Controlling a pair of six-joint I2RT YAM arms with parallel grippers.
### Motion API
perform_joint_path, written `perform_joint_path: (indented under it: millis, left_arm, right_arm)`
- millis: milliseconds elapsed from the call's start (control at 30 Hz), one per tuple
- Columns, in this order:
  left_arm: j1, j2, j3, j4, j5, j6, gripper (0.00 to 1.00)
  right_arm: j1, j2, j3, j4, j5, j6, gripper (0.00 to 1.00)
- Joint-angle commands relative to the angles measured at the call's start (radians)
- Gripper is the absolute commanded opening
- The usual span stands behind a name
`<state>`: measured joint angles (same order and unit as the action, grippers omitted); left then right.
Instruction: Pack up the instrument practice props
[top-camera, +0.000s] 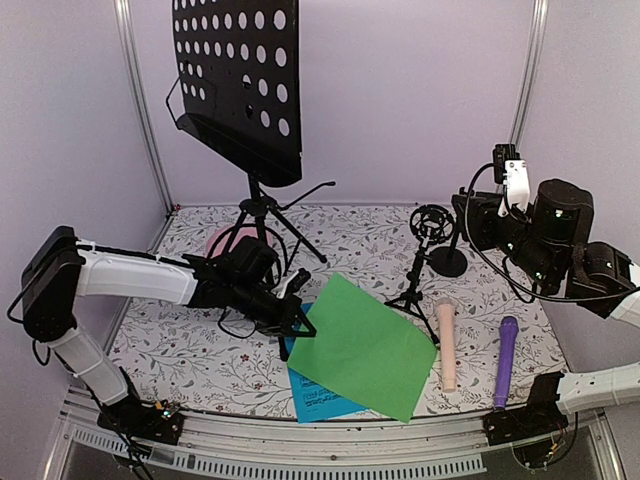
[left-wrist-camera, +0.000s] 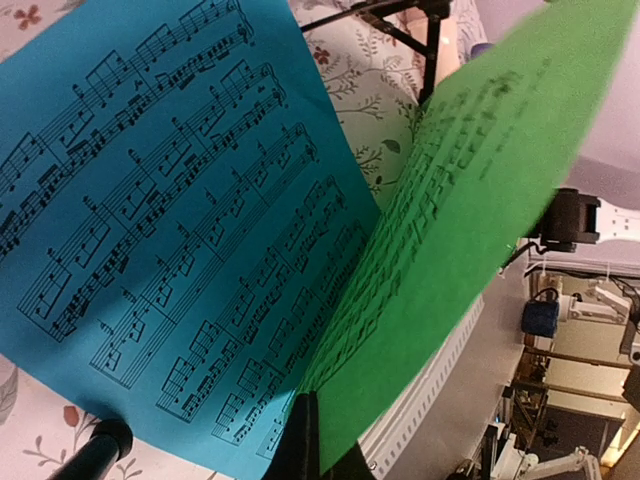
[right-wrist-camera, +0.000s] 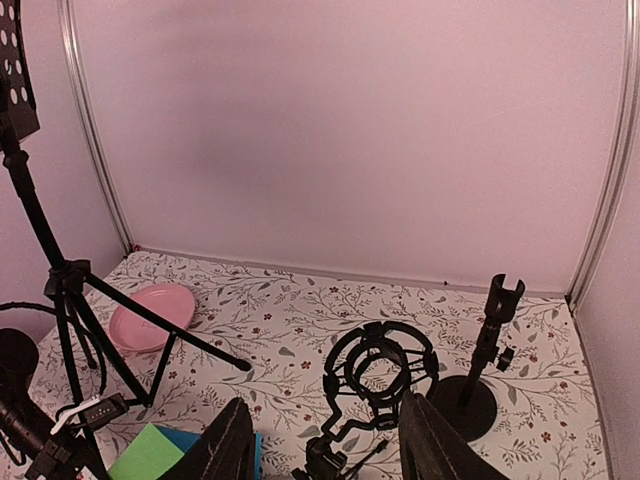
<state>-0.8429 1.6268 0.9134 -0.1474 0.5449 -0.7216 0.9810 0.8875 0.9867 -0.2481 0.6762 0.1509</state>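
Left gripper (top-camera: 299, 323) tight (right gripper (right-wrist-camera: 328, 425) ajar)

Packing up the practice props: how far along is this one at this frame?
Nothing looks packed yet. In hand: the left hand pinches the green sheet, lifted at an angle off the blue sheet. The right hand hangs open and empty. Left: the beige microphone and purple microphone lying on the table, plus the music stand, shock-mount stand and round-base mic stand, all upright.
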Motion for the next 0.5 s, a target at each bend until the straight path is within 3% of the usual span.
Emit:
perform_joint_path:
  millis: [0, 233, 467]
  left_arm:
    - [0.011, -0.027, -0.006, -0.127, -0.108, -0.045, 0.00]
    - [-0.017, -0.028, 0.052, -0.185, -0.134, -0.025, 0.07]
    - [-0.028, -0.080, 0.073, -0.222, -0.172, -0.029, 0.25]
  right_arm:
    - [0.000, -0.005, -0.014, -0.019, -0.004, 0.032, 0.50]
    - [-0.001, 0.013, -0.007, -0.026, -0.027, 0.037, 0.50]
    - [-0.001, 0.020, -0.006, -0.028, -0.044, 0.060, 0.50]
